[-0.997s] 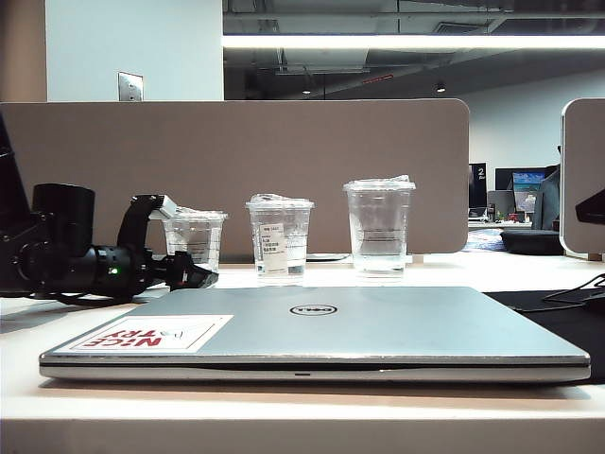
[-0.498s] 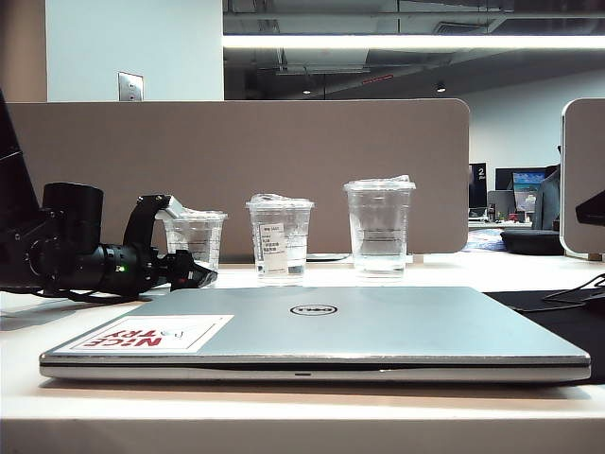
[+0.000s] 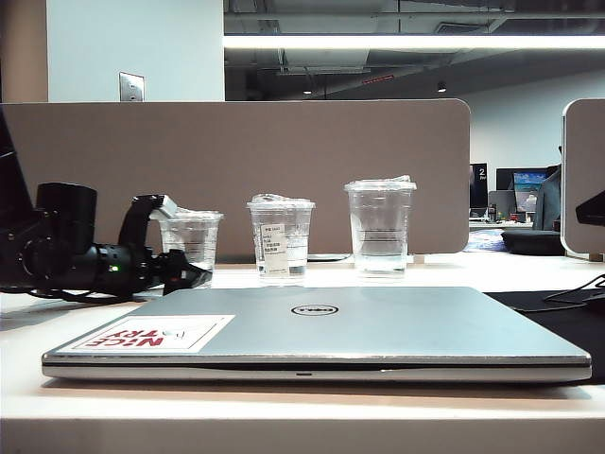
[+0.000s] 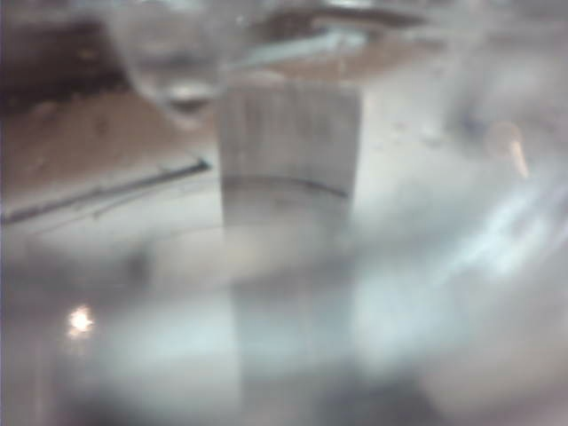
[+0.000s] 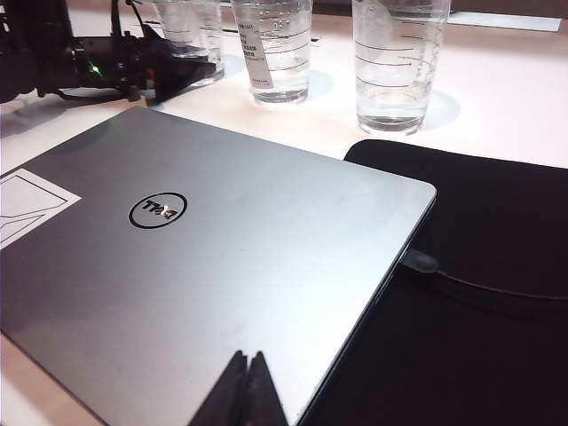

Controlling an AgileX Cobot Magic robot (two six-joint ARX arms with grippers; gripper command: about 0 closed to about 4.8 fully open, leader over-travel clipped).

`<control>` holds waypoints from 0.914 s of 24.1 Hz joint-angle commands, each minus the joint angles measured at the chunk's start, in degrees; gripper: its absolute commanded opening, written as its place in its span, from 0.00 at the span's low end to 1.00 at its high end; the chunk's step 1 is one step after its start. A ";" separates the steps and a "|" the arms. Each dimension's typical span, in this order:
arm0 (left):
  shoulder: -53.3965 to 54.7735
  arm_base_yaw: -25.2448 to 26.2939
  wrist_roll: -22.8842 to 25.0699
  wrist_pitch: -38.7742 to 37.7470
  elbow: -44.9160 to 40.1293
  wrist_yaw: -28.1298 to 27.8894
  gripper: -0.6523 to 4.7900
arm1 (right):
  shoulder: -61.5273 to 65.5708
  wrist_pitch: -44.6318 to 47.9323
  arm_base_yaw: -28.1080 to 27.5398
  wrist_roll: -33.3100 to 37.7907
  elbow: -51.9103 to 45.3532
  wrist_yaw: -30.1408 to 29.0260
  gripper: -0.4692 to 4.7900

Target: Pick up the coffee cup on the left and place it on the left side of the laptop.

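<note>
The coffee cup point(image 3: 192, 238), the shortest clear lidded cup, stands at the left end of the cup row behind the laptop point(image 3: 378, 326). My left gripper point(image 3: 180, 244) reaches in level from the left, one finger on each side of the cup, and looks shut on it. The cup's clear wall point(image 4: 293, 284) fills the left wrist view as a blur, hiding the fingers. The right wrist view shows the coffee cup point(image 5: 191, 31) in the left gripper's fingers point(image 5: 173, 71). My right gripper point(image 5: 247, 357) is shut and empty above the laptop lid point(image 5: 222, 248).
A clear cup with a white label point(image 3: 281, 236) and the tallest clear cup point(image 3: 380, 227) stand to the right of the coffee cup. A black sleeve point(image 5: 479, 266) lies right of the laptop. A grey partition point(image 3: 284, 151) closes the back.
The left gripper's fingers have closed in on the coffee cup, and the cup has shifted slightly to the left. The right arm has kept still.
</note>
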 commanded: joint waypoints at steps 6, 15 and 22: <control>-5.35 3.67 -4.68 -1.77 -0.09 9.16 0.68 | 0.11 0.98 0.09 0.00 -0.24 0.09 0.08; -14.75 7.98 -4.28 -1.51 -6.14 11.72 0.68 | 0.09 1.01 0.09 0.00 -0.24 0.09 0.08; -21.97 9.90 -4.55 5.92 -17.62 11.43 0.68 | 0.09 0.98 0.11 0.00 -0.24 0.09 0.08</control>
